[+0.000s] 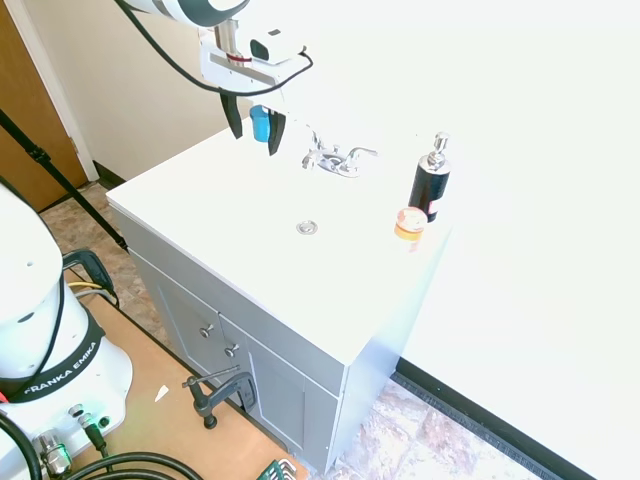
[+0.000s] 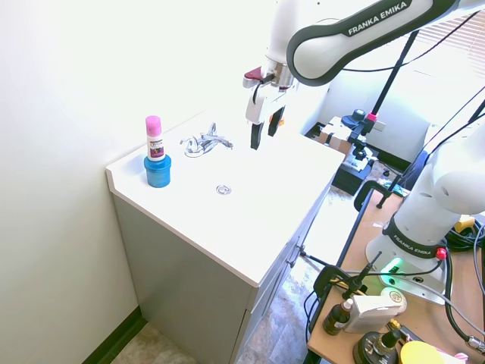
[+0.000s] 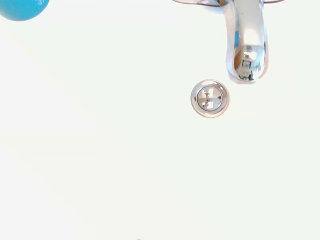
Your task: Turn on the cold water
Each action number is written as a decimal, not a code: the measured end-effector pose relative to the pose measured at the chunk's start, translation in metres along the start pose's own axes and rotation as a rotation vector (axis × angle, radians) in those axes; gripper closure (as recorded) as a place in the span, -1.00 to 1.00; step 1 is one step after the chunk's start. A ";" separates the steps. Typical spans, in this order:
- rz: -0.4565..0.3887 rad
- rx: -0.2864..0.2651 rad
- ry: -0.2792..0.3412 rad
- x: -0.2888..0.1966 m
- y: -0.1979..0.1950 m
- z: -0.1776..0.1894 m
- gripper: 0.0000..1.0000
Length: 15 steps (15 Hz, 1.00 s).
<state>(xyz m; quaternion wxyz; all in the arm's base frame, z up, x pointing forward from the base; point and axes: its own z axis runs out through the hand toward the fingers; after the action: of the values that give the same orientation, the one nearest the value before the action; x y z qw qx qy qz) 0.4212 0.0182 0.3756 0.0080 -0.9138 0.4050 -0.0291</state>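
- First exterior view shows the faucet [image 1: 335, 160] fixed at the back of the white counter [image 1: 200, 215], behind the drain [image 1: 307, 228].
- Its cold lever [image 1: 361, 153] looks rigid, slick and pivoting; pushing near the tip should work better than pinching.
- Chrome, short curved spout, two slim levers.
- End effector [image 1: 254, 128] hangs spread and empty, above and beside the faucet.

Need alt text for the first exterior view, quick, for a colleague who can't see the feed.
The open gripper hangs above the white sink counter, left of the chrome faucet and not touching it. A blue cup shows between its fingers, behind them. A black pump bottle and a small orange jar stand at the counter's right end.
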 end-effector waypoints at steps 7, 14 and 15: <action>0.181 0.040 0.163 0.046 -0.002 0.011 -1.00; 0.270 0.025 0.392 0.159 -0.051 0.045 -1.00; 0.277 0.024 0.408 0.168 -0.057 0.049 -1.00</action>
<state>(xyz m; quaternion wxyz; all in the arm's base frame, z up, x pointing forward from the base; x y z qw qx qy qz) 0.5788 -0.0683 0.3365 -0.0593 -0.8247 0.5192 -0.2164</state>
